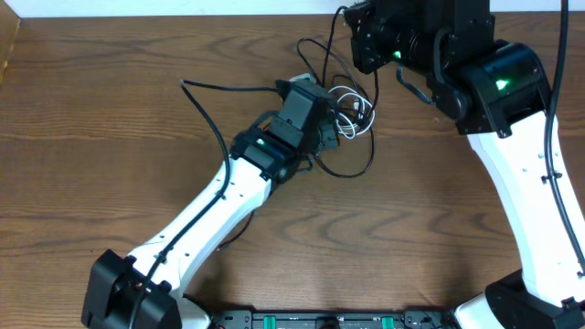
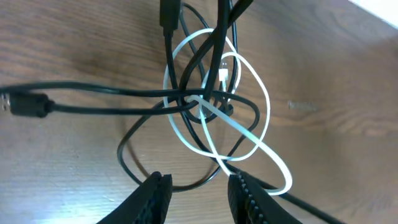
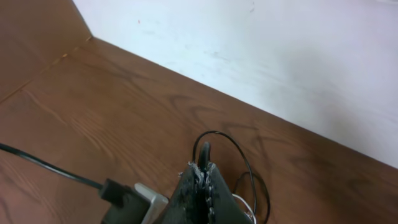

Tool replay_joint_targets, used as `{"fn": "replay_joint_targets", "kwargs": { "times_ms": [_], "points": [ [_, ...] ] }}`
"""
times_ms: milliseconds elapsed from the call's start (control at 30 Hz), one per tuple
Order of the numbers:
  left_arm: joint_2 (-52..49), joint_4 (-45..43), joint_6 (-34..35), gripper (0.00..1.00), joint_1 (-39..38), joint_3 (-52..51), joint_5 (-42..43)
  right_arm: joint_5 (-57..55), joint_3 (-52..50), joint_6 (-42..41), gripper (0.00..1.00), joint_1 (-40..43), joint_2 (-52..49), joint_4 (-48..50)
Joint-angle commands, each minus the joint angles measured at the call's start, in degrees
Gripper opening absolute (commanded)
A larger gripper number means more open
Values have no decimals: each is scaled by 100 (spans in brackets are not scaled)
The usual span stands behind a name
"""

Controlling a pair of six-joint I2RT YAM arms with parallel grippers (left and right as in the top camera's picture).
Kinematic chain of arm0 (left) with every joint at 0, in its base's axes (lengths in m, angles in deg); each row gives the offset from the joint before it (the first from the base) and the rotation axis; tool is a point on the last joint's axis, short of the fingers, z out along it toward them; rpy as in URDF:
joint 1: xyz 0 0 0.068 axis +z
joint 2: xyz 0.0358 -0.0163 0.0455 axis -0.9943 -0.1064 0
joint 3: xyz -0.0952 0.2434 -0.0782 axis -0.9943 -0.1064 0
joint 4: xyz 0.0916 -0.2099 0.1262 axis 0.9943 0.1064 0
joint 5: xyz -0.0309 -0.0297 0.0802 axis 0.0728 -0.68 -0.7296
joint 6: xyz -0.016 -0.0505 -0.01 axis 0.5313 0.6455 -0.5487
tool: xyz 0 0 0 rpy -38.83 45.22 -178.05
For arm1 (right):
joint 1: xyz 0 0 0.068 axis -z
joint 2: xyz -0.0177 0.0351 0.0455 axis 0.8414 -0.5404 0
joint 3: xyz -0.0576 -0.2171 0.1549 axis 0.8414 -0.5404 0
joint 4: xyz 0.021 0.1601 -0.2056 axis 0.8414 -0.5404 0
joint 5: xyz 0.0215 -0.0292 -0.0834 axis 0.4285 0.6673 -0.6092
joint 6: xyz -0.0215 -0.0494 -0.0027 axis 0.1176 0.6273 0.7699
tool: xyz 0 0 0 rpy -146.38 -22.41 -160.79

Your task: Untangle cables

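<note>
- Left gripper hovers right beside the hanging knot. Its two fingers are partly open at the bottom of the wrist view, clamping nothing.
- The tangle of cables sits dead centre in that view. From overhead it lies in the upper middle of the frame, just right of the left arm's black head.
- The white cable curls in several rings around the crossing, and its small white plug shows inside the rings.
- The black cables send two strands out to the left, one ending in a black plug at the left edge. A second black connector hangs in at the top.
- One black loop and a white strand run through the gap between the left fingers, hanging above the wooden table.
- Right gripper is at bottom centre of its own view, fingers pressed together and pinching a black loop that arches up and to the right from the tips.
- At lower left of that view, a black lead meets a pale grey block.
</note>
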Motion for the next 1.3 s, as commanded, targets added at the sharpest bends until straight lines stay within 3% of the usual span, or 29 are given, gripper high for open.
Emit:
{"fn": "replay_joint_targets", "kwargs": {
  "times_ms": [0, 233, 600, 700, 867, 1033, 1100, 1267],
  "points": [
    [-37, 4, 1270, 35, -142, 7, -769, 57, 125, 195, 1, -103, 4, 31],
    [-37, -608, 3220, 35, -155, 7, -1276, 57, 125, 385, 1, -216, 4, -50],
    [-472, -669, 4033, 35, -378, 4, -1137, -85, 125, 494, 1, -442, 4, 125],
    [-564, -675, 4028, 35, -378, 4, -1025, -225, 125, 577, 1, -435, 4, 125],
    [-562, -791, 3950, 8, -361, 7, -1067, -251, 125, 588, 1, -428, 4, 127],
    [-411, -870, 3370, 7, -313, 26, -1038, -629, 125, 603, 1, -186, 4, 94],
    [111, -844, 2647, 7, -85, 26, -1040, -654, 125, 667, 1, 151, 4, -66],
    [1176, -365, 1847, 8, 732, 26, -1040, -651, 125, 684, 1, 675, 4, -448]
  ]
}}
